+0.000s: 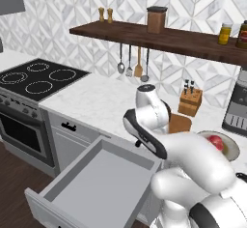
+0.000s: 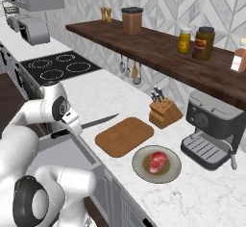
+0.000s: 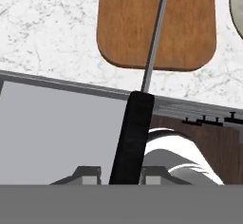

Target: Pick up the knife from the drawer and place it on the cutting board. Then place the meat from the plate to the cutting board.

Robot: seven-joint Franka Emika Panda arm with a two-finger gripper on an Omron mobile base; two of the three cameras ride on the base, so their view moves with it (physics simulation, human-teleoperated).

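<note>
The pincer is clamped on the black handle of the slim, dark-bladed knife, held above the open grey drawer. Carry it toward twelve o'clock, level, over the brown wooden cutting board on the marble desk, then lower gently.

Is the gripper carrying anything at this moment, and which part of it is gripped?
Yes. The gripper holds the knife by its black handle, near the butt end; the blade points out toward the cutting board.
</note>
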